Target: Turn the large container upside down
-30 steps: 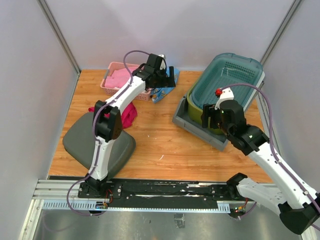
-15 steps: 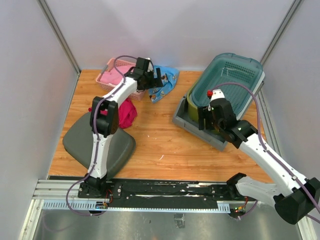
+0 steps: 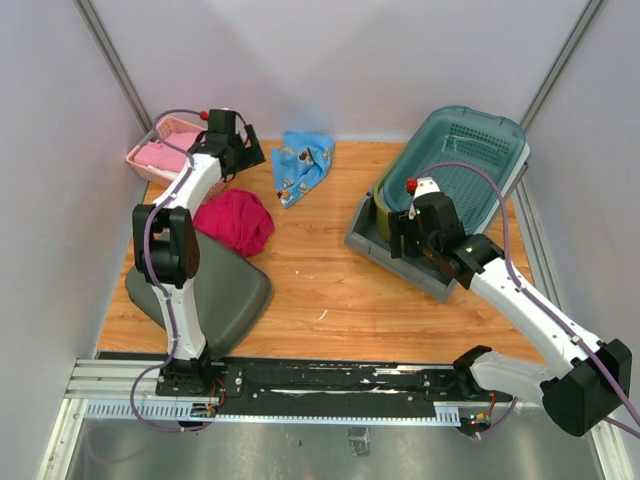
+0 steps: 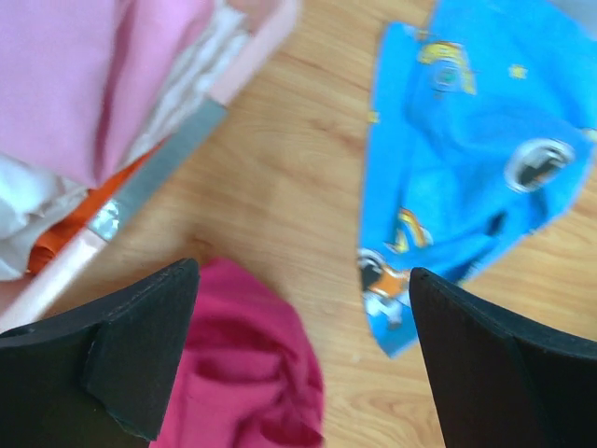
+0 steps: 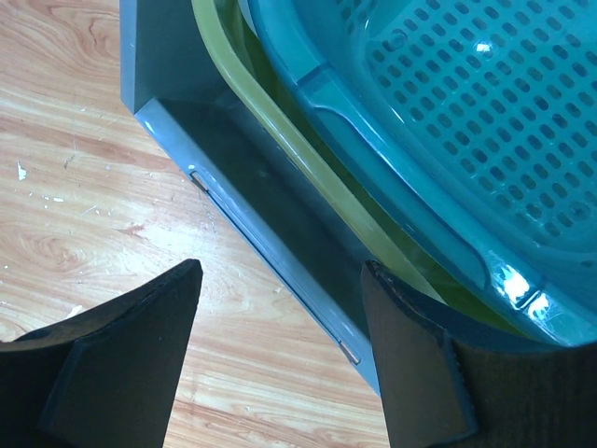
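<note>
The large container (image 3: pixel 368 236) is a light grey crate standing upright at the right of the table. An olive-green bin (image 3: pixel 384 200) sits nested in it, with a teal perforated basket (image 3: pixel 460 150) on top. My right gripper (image 3: pixel 402 238) is open and hovers over the crate's near-left wall. In the right wrist view that wall (image 5: pixel 244 233) runs between the open fingers of the right gripper (image 5: pixel 280 299), with the olive bin (image 5: pixel 280 140) and teal basket (image 5: pixel 448 103) beyond. My left gripper (image 3: pixel 245 153) is open and empty at the far left back.
A pink basket (image 3: pixel 160 150) of cloths is at the back left corner. A magenta cloth (image 3: pixel 236 221) and a blue printed cloth (image 3: pixel 300 162) lie on the wood. A dark grey slab (image 3: pixel 200 290) lies front left. The left wrist view shows the left gripper (image 4: pixel 303 289) over the magenta cloth (image 4: pixel 252 364) and the blue cloth (image 4: pixel 466 168).
My left arm has swung left, away from the blue cloth, and the pink basket now sits further left in the corner. My right gripper has moved slightly down and left along the crate's wall.
</note>
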`<action>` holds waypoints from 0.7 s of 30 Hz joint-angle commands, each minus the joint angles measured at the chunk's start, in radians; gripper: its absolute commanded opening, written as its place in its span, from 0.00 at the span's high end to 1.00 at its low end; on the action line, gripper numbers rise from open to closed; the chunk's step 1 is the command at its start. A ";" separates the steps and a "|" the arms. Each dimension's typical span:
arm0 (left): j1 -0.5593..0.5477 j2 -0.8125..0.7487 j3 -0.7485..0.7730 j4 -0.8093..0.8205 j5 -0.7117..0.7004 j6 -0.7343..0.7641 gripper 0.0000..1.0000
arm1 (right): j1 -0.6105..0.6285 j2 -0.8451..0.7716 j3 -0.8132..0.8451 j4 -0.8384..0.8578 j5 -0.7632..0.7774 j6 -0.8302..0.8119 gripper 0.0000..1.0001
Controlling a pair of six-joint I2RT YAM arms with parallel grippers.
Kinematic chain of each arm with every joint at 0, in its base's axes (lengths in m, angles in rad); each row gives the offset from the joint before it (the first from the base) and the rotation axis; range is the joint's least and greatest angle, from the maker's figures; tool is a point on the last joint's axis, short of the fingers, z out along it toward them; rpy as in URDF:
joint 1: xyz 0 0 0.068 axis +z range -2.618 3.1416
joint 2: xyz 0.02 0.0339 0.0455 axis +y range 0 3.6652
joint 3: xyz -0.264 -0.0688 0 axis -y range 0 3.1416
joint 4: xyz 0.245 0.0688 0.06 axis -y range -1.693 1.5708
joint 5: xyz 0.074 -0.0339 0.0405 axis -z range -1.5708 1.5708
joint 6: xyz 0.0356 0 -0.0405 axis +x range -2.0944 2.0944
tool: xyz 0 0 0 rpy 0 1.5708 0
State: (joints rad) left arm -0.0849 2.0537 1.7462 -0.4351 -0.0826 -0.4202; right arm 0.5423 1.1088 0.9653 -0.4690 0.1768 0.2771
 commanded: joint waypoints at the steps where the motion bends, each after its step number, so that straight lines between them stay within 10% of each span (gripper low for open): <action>1: -0.145 -0.113 -0.006 0.037 -0.044 0.052 0.01 | -0.021 -0.002 -0.011 0.030 -0.010 0.000 0.29; 10: -0.401 -0.077 0.013 0.045 0.001 0.077 0.01 | -0.023 -0.055 -0.007 0.018 -0.003 0.007 0.29; 21: -0.420 0.377 0.459 0.060 0.045 0.041 0.01 | -0.022 -0.131 -0.026 -0.041 0.017 0.035 0.29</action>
State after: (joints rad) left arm -0.5179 2.3314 2.0838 -0.3714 -0.0471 -0.3828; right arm 0.5339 1.0183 0.9623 -0.4786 0.1680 0.2901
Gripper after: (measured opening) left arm 0.991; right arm 0.708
